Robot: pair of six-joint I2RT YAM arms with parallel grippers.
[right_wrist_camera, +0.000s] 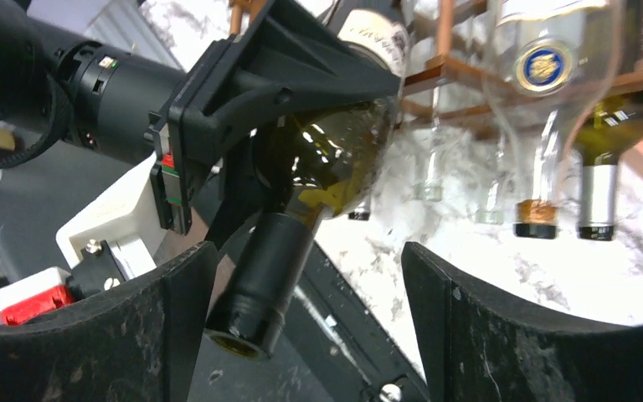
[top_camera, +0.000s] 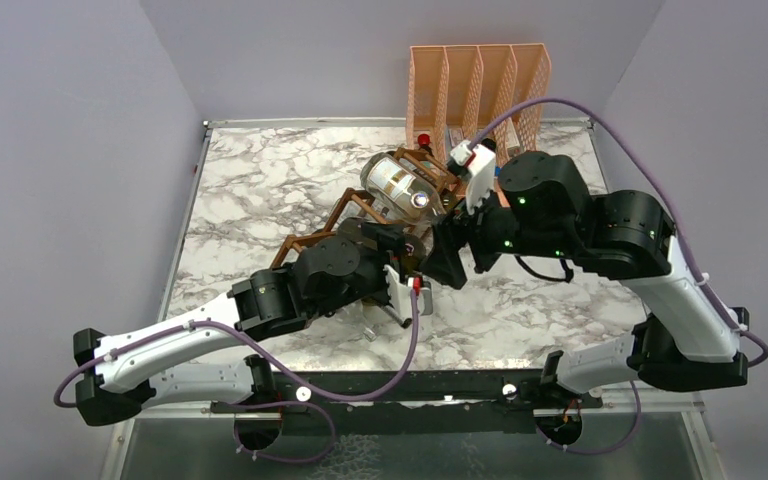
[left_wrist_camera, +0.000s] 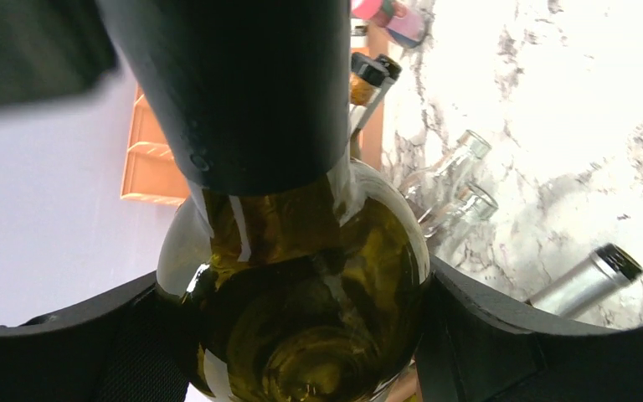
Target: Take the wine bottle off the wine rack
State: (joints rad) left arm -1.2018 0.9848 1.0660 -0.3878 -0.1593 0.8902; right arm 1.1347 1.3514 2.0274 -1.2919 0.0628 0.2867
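Wine rack [top_camera: 352, 207] stands behind. The green wine bottle [right_wrist_camera: 335, 159] hangs just in front of it, neck tilted up, and my left gripper [left_wrist_camera: 301, 327] clasps its body. My right gripper [right_wrist_camera: 301, 251] gapes empty. I'd firm the left grip before drawing clear.

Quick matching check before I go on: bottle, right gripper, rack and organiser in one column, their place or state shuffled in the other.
A green wine bottle
B right gripper
C wine rack
D file organiser

1 peach, by the back wall
2 jaws apart, gripping nothing
3 clamped by the left gripper
4 brown lattice with other bottles in it

Pairs: A-3, B-2, C-4, D-1
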